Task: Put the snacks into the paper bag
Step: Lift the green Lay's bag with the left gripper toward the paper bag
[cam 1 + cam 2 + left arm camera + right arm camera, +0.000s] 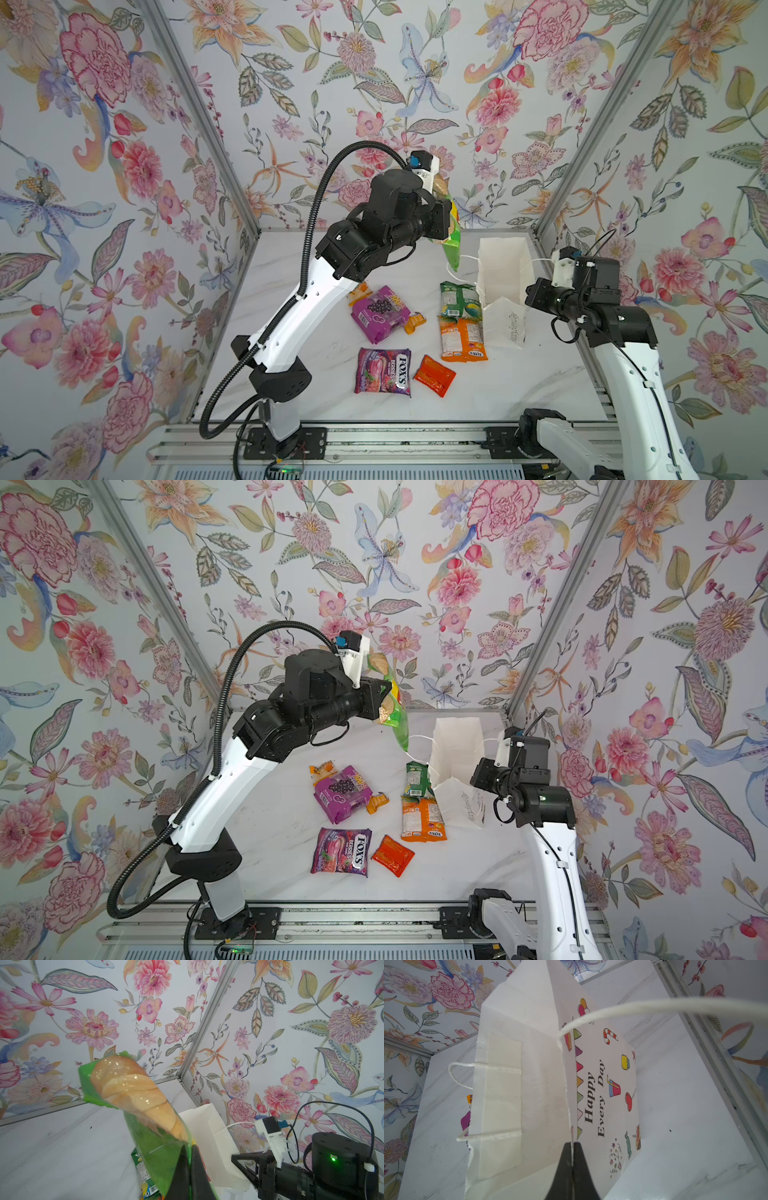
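Note:
My left gripper (pixel 190 1147) is shut on the edge of the light green Lay's packet (pixel 454 249) (pixel 397 725), which hangs in the air just left of the paper bag (pixel 503 266) (pixel 455 746). The bag stands open at the back right. My right gripper (pixel 572 1144) is shut on the rim of its printed wall (pixel 600 1088). On the table lie the other snacks: a purple grape packet (pixel 380 313), a purple FOX'S (pixel 384 371), a red-orange sachet (pixel 434 375), an orange FOX'S (pixel 462 338), a green packet (pixel 460 300) and two small orange sachets (pixel 359 291) (pixel 414 323).
Floral walls with aluminium corner posts (pixel 582 141) close in the white marble table (pixel 519 386) on three sides. A metal rail (pixel 374 440) carrying both arm bases runs along the front edge. The bag's cord handle (pixel 654 1004) arcs close to the right wrist camera.

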